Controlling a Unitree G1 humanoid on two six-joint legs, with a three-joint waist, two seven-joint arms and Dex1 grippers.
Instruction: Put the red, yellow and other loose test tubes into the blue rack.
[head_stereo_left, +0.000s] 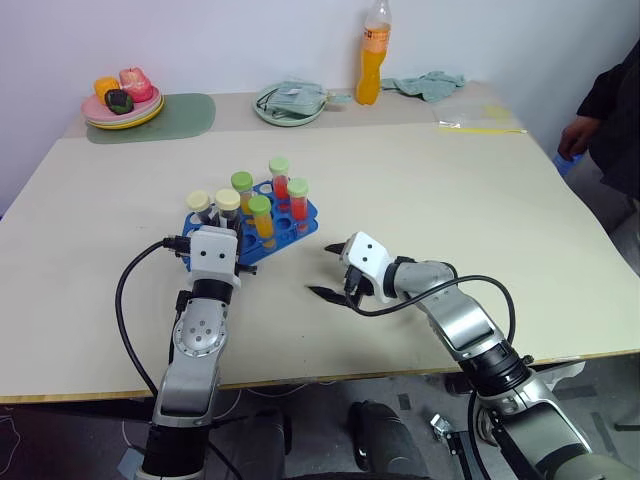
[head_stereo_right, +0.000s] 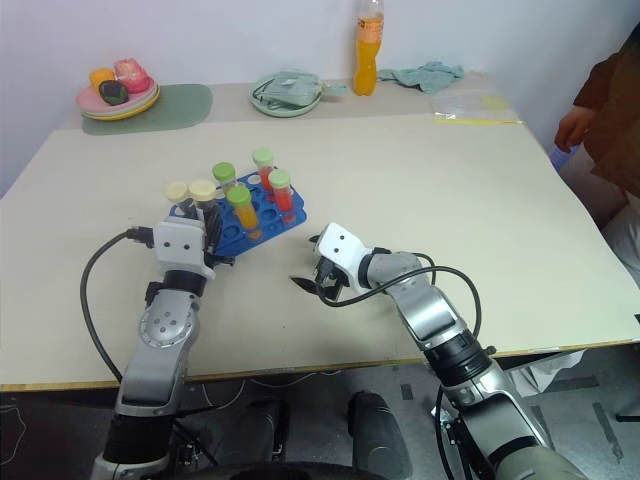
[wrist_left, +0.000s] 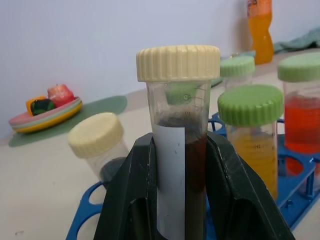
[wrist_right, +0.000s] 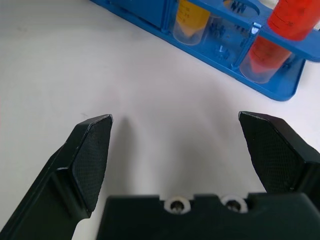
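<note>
The blue rack (head_stereo_left: 303, 214) stands left of centre on the table and holds several capped tubes. Among them are red ones (head_stereo_left: 281, 182) and a yellow one (head_stereo_left: 262, 218) with green caps. My left gripper (wrist_left: 180, 142) is shut on an upright tube (wrist_left: 177, 100) with a cream cap and dark liquid, at the rack's near-left corner (head_stereo_left: 228, 203). Its lower end is hidden between the fingers. Beside it leans another cream-capped tube (wrist_left: 97, 145). My right gripper (head_stereo_left: 328, 270) is open just above the table, right of the rack, with nothing between its fingers (wrist_right: 92, 150).
Along the far edge are a plate of toy food (head_stereo_left: 122, 105) on a green mat (head_stereo_left: 190, 115), a bowl with a cloth (head_stereo_left: 290, 103), an orange drink bottle (head_stereo_left: 372, 55) and a green cloth (head_stereo_left: 430, 85). A person (head_stereo_left: 605, 110) stands at the far right.
</note>
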